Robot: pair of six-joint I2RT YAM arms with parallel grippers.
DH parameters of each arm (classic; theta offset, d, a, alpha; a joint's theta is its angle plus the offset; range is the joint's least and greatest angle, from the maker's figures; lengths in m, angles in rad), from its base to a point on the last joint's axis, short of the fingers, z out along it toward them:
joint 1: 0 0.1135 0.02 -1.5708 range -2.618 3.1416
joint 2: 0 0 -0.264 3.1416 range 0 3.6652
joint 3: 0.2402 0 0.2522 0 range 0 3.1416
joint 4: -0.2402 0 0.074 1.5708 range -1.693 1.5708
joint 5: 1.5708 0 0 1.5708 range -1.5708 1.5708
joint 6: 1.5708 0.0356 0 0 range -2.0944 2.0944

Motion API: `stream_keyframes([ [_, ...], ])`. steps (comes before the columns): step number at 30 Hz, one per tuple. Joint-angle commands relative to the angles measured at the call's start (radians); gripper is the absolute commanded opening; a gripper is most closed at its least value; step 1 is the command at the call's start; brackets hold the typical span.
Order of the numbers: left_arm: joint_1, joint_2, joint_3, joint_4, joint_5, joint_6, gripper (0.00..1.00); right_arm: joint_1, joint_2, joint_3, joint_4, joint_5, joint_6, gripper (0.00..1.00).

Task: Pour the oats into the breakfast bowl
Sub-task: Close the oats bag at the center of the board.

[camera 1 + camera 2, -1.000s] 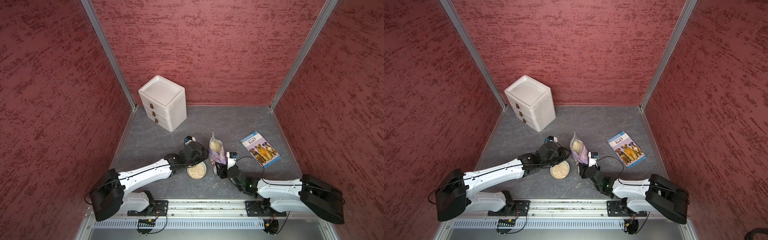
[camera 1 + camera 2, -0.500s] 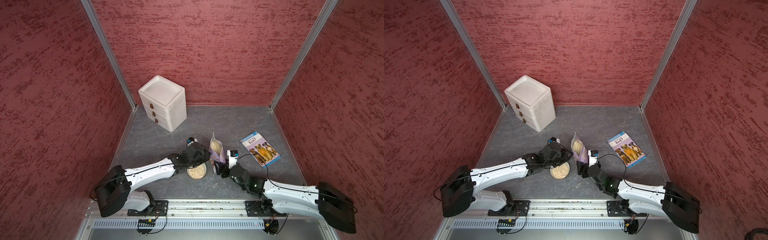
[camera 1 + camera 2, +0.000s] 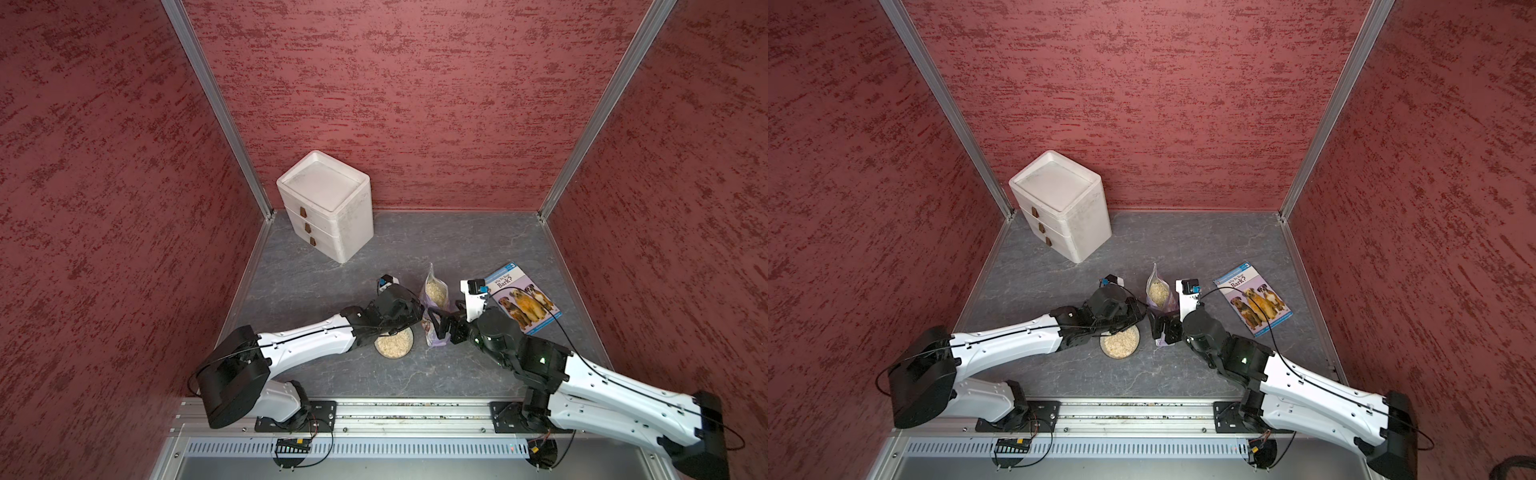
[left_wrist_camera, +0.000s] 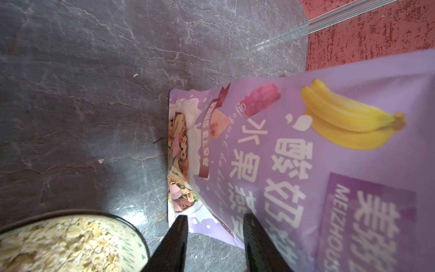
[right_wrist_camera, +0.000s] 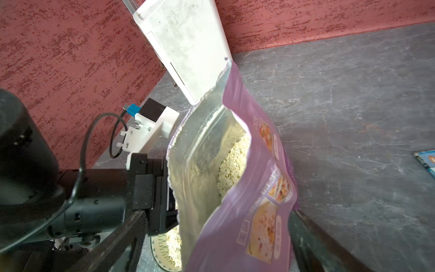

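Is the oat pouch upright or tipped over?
Upright: the pouch stands on its base beside the bowl, open mouth facing up, oats visible inside.

A lilac-purple soft stand-up pouch (image 3: pixel 434 301) stands upright about mid-table on the grey stone-look tabletop (image 3: pixel 457 249), with loose pale oat flakes (image 3: pixel 435 291) inside it. Just to its left and a shade nearer sits a small round white patterned bowl (image 3: pixel 412 344), apart from the pouch, with more flakes in it. The left gripper (image 4: pixel 215 219) hangs over the bowl's far edge at the pouch's left side; touching or not, I can't quite tell. The right gripper (image 5: pixel 217 212) sits at the near right, a finger on either side of the pouch. A flat blue paperback with dogs on its cover (image 3: pixel 521 297) lies right of the pouch. A tall white three-drawer box (image 3: pixel 332 208) stands far left, by the back corner.
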Motion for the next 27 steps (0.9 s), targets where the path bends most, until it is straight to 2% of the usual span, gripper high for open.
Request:
stream_keyframes([
  [1, -0.007, 0.009, 0.028, 0.028, 0.004, 0.004, 0.42, -0.005, 0.043, 0.118, -0.270, 0.045, 0.027, 0.98],
  [8, -0.008, 0.008, 0.019, 0.029, -0.007, 0.004, 0.42, -0.005, 0.224, 0.403, -0.587, 0.077, 0.100, 0.99],
  [17, -0.008, 0.006, 0.012, 0.042, -0.014, 0.002, 0.42, -0.005, 0.367, 0.543, -0.680, 0.076, 0.105, 0.95],
  [24, -0.007, 0.006, -0.001, 0.053, -0.027, 0.001, 0.42, -0.005, 0.450, 0.576, -0.618, 0.061, 0.094, 0.82],
  [27, -0.007, 0.002, -0.008, 0.058, -0.032, -0.003, 0.42, -0.005, 0.477, 0.578, -0.598, 0.072, 0.085, 0.69],
])
